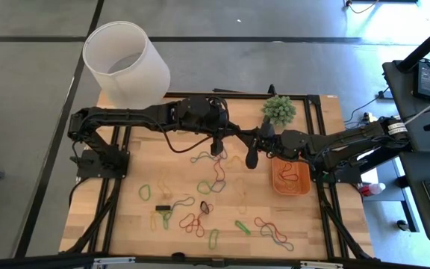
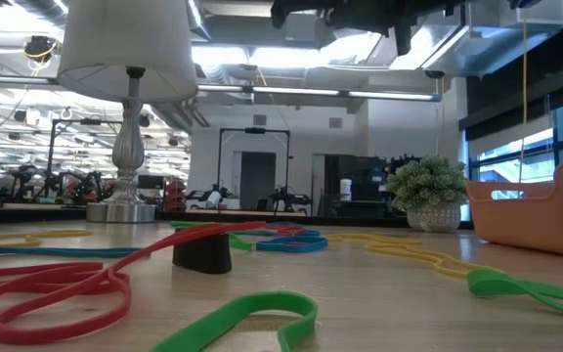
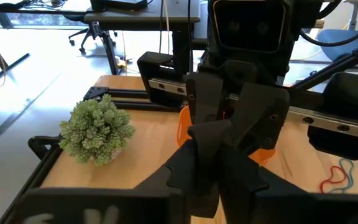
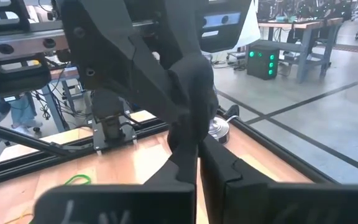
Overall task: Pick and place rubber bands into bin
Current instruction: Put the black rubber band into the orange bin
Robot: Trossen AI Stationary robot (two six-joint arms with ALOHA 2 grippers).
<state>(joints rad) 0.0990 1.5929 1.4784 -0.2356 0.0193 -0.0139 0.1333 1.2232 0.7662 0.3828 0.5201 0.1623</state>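
Both grippers are seen mid-table, tips meeting: right gripper (image 1: 251,158) w/ jaws pinched shut, left gripper (image 1: 216,146) jaw state unclear. Thin coloured rubber bands (image 1: 200,217) lie scattered toward tabletop's front edge; shallow orange plastic bin (image 1: 291,178) sits by right edge, nearer right arm.

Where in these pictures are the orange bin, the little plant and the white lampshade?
orange bin (image 1: 302,187): high view, its right rim.
little plant (image 1: 278,109): high view, the leafy top.
white lampshade (image 1: 153,75): high view, its outer side wall.

A white lampshade (image 1: 126,61) and small potted plant (image 1: 278,110) stand on the wooden table (image 1: 125,205).
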